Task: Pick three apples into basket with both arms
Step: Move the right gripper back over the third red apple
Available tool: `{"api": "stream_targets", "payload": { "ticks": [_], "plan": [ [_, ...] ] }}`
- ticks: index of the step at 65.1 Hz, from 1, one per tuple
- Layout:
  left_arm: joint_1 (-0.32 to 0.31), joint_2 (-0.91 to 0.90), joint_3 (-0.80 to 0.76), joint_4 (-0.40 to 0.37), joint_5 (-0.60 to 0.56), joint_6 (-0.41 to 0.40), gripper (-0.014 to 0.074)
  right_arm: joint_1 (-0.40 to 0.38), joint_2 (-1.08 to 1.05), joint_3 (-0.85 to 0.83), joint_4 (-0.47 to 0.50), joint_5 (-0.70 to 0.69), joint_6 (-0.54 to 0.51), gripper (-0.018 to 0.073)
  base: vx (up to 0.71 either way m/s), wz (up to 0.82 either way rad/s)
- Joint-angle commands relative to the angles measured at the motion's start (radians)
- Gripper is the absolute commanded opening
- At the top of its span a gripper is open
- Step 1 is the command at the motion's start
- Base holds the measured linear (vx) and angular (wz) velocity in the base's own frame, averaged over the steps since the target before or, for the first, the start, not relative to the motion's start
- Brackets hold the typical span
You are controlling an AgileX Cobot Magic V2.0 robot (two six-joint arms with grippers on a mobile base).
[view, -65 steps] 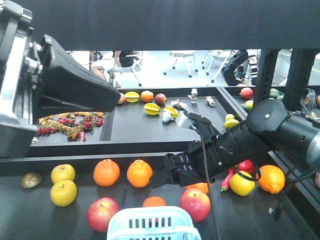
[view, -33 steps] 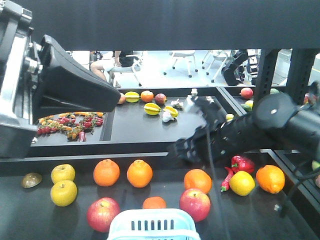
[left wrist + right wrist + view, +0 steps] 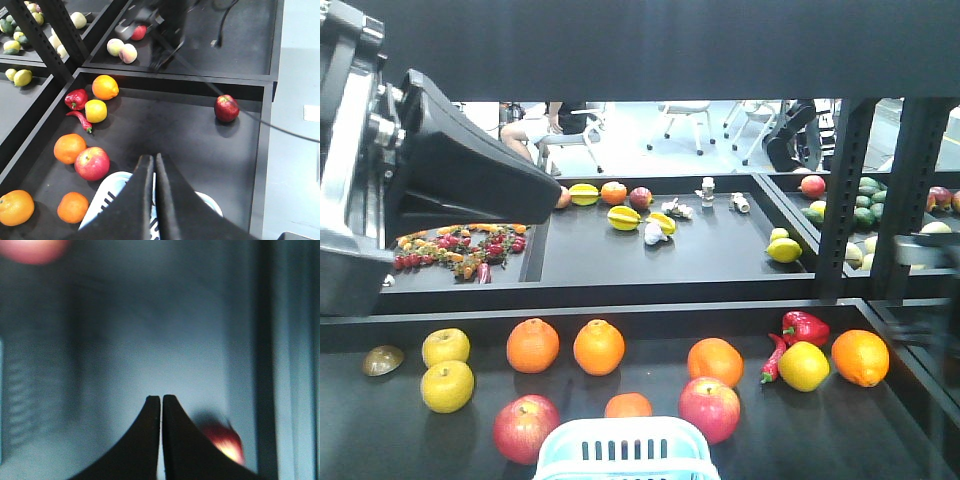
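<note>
Two red apples [image 3: 525, 428] [image 3: 710, 408] lie on the black tray either side of the pale aqua basket [image 3: 625, 450] at the front edge. In the left wrist view my left gripper [image 3: 153, 157] is shut and empty above the basket [image 3: 112, 192]. One apple [image 3: 92, 163] lies to its left and a darker apple [image 3: 226, 108] lies alone further off. My left gripper also shows at the upper left of the front view [image 3: 552, 190]. My right gripper [image 3: 161, 399] is shut and empty, with a blurred red apple [image 3: 225, 442] just right of it. It shows as a blur at the right edge of the front view.
Oranges [image 3: 533, 345] [image 3: 599, 347] [image 3: 715, 361], yellow apples [image 3: 447, 385], a red pepper [image 3: 805, 327] and a lemon [image 3: 804, 366] lie around the apples. A raised shelf [image 3: 620, 285] with more fruit runs behind. Black rack posts [image 3: 835, 200] stand at right.
My right arm has swung up and to the right, to the edge of the front view, uncovering the orange and pepper. The left arm has not moved.
</note>
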Motion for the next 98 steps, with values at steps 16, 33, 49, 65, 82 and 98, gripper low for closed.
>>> {"api": "stream_targets", "payload": {
  "ticks": [16, 33, 49, 65, 82, 98],
  "plan": [
    [-0.005, -0.020, -0.024, -0.034, -0.035, -0.010, -0.0008, -0.090, -0.271, 0.318, 0.009, 0.053, 0.017, -0.0003, 0.00, 0.00],
    [-0.005, -0.020, -0.024, -0.034, -0.035, -0.010, -0.0008, -0.090, -0.372, 0.458, 0.004, 0.052, -0.016, 0.0027, 0.00, 0.00],
    [-0.005, -0.020, -0.024, -0.034, -0.035, -0.010, -0.0008, -0.090, -0.392, 0.458, 0.087, 0.052, 0.087, 0.0221, 0.00, 0.00],
    [-0.005, -0.020, -0.024, -0.034, -0.035, -0.010, -0.0008, -0.090, -0.386, 0.458, -0.006, 0.052, 0.095, 0.0577, 0.00, 0.00],
    [-0.005, -0.020, -0.024, -0.034, -0.035, -0.010, -0.0008, -0.216, -0.299, 0.458, -0.060, 0.052, 0.065, 0.0628, 0.00, 0.00],
    [-0.005, -0.020, -0.024, -0.034, -0.035, -0.010, -0.0008, -0.283, -0.212, 0.458, -0.031, -0.009, -0.008, 0.0585, 0.00, 0.00]
  ]
}}
